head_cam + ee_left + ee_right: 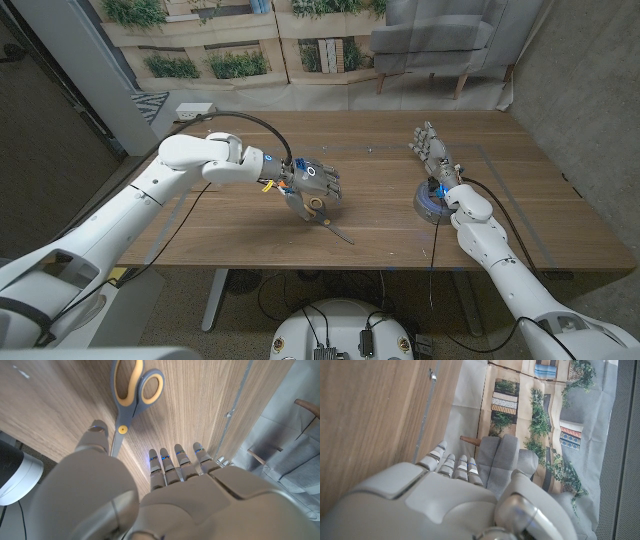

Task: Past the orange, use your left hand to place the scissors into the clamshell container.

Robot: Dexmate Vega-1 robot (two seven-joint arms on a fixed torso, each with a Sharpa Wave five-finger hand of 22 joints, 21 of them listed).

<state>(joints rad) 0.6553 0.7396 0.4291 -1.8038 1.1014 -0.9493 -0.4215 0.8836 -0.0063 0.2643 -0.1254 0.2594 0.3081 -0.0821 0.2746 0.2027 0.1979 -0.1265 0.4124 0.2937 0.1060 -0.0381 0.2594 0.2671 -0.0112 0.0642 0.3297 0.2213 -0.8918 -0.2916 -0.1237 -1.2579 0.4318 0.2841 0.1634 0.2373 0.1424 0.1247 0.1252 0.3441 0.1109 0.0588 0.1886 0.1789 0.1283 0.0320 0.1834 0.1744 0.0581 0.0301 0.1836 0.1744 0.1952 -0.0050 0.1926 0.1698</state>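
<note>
The scissors (322, 216) lie flat on the bench (400, 150), near the middle of its width and toward the front edge. The left hand (312, 183) hovers directly over their handle end, palm down, fingers spread and holding nothing; no contact with the scissors is visible.

In the left wrist view, the yellow-and-grey handle loops (131, 385) lie just ahead of the fingertips (176, 460), and the blades run back beneath the thumb side of the left hand (150, 495).

The long axis runs diagonally: handles toward the bench centre, blade tips pointing at the front edge and slightly toward the robot's right. The scissors are closed.

The right hand (432, 150) stands well apart near the right side of the bench, fingers extended, holding nothing; the left hand is by far the nearer.

Judgement: the grasp requires a straight descent, closing across the pivot or handle loops.
</note>
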